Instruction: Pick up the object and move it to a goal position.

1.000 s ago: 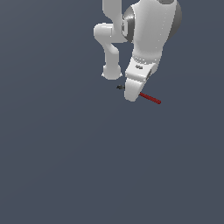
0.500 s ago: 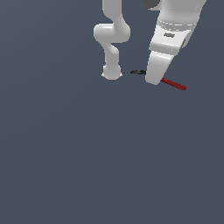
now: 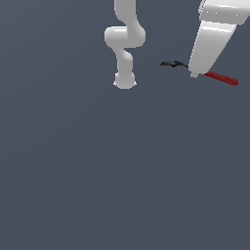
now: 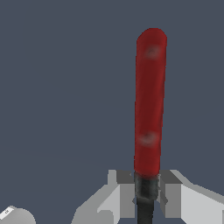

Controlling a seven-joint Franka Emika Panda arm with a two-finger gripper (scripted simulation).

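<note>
The object is a thin stick with a dark red rod [image 3: 221,78] and a slim black wavy end [image 3: 172,64]. My gripper [image 3: 195,74] is shut on it near its middle, where red meets black, and holds it in the air at the exterior view's upper right. The white hand hides the stick's middle there. In the wrist view the red rod [image 4: 148,100] stands out from between my fingers [image 4: 124,194], which press on the black part [image 4: 145,192].
The arm's white base [image 3: 124,79] and lower links [image 3: 125,36] stand at the exterior view's upper middle. A flat dark grey floor [image 3: 122,171] fills the rest of both views.
My gripper has moved toward the exterior view's right and slightly up, carrying the stick with it. The stick stays held in the same way.
</note>
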